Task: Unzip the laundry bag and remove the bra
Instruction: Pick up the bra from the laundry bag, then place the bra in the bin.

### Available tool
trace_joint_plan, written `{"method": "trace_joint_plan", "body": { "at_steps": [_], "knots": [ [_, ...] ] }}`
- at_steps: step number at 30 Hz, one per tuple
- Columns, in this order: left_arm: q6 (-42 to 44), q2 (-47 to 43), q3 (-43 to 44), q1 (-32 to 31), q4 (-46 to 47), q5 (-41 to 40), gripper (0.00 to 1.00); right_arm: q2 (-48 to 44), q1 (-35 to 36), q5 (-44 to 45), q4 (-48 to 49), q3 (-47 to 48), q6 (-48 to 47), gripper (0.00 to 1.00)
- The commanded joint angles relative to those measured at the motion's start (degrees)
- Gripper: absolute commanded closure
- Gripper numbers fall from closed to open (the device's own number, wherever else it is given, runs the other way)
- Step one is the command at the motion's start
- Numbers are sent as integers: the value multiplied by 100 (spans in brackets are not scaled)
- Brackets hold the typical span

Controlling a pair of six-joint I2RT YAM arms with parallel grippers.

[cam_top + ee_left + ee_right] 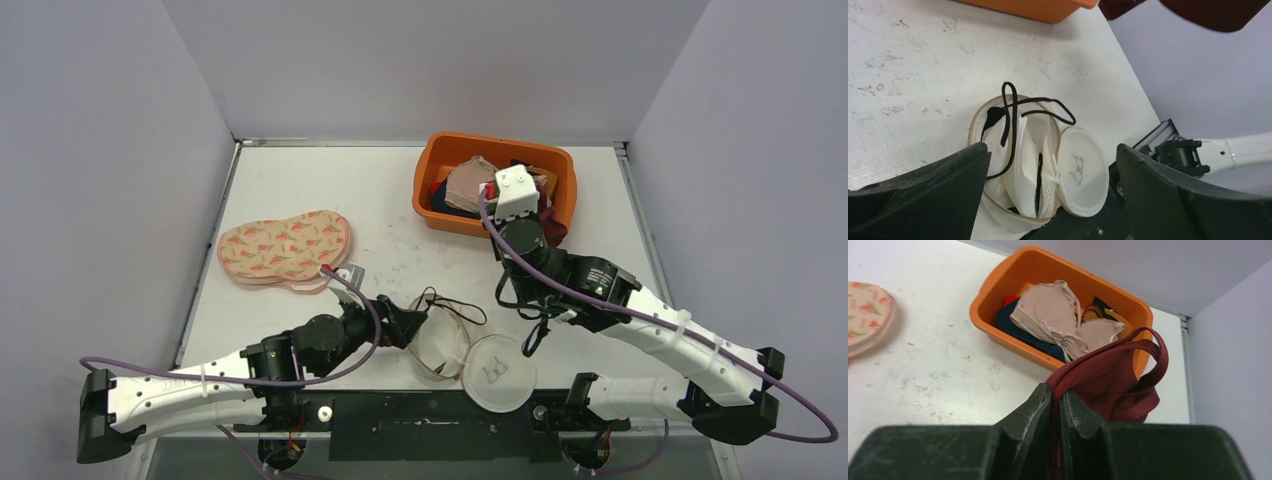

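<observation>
- Right wrist view: the right pincer (1057, 390) is pinched narrow on a dark red bra (1113, 377), whose fabric and strap loop bunch just beyond the fingertips.
- Just past that, the bra hangs against the near right corner of the orange bin (1008, 342). A beige bra (1048, 312) and other garments lie inside the bin, further out.
- Left wrist view: the left pincer (1053, 185) stands wide and holds nothing, its two fingers either side of the laundry bag (1023, 165).
- The white mesh bag lies open on the table (400, 190) directly ahead of that pincer, with its round flap (1080, 170) folded out to the right.
- A black strap (1009, 115) trails from the bag's mouth toward the far side. I cannot tell whether it belongs to the bag or to another garment.
- Well off to the left pincer's far left lies a patterned pouch (285, 247), apart from both arms.
- Judging by this, the unzipping is done and a bra is out. Letting it go into the bin seems to be what is left.
</observation>
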Motion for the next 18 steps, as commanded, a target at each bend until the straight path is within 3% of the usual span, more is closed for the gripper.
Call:
{"method": "trace_joint_plan", "body": {
  "at_steps": [1, 7, 18],
  "knots": [
    [-218, -181, -67, 159, 388, -255, 4, 156, -30, 989, -85, 107, -184, 95],
    [-356, -150, 25, 285, 229, -263, 4, 816, -48, 1656, -181, 213, -370, 95],
    [-531, -213, -4, 544, 425, -654, 4, 1755, -224, 1684, 6, 480, -408, 95]
  ]
}}
